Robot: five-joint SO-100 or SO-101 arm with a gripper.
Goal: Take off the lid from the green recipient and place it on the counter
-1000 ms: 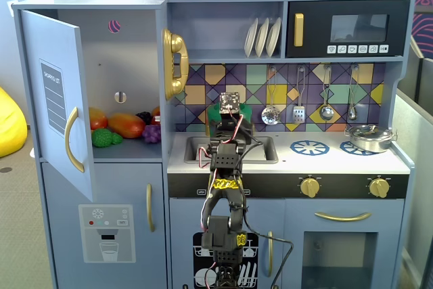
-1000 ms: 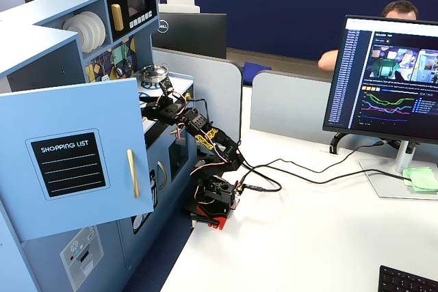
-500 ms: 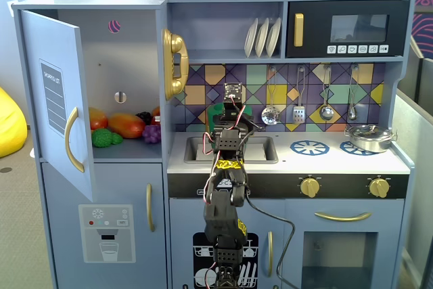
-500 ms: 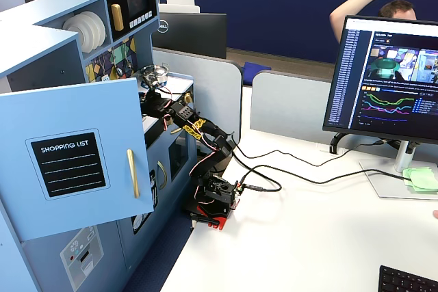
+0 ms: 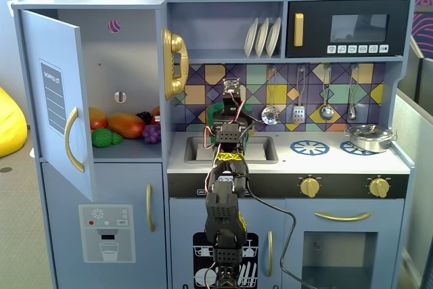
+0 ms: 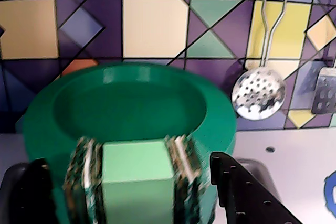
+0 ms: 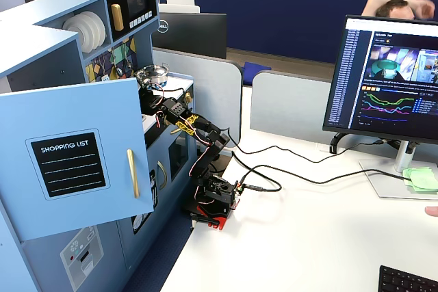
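- The arm (image 5: 223, 208) rises from in front of the toy kitchen, elbow bent, and reaches over the counter (image 5: 284, 160) toward the sink; in a fixed view from the side it stretches in past the open door (image 7: 75, 148).
- In the wrist view the gripper (image 6: 137, 182) is open at the lid (image 6: 131, 108), its fingers (image 6: 181, 169) either side of the pale green knob (image 6: 137, 174).
- The lid sits before the tiled wall, left of the hanging skimmer (image 6: 258, 94); the recipient is hidden.
- A silver pot (image 5: 369, 138) stands on the right burner.

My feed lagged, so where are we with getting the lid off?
Done: the gripper is at the lid. In hand: the wrist view shows it open around the lid's centre knob. Whether the lid is lifted off yet cannot be told. Left: setting it down on the counter.
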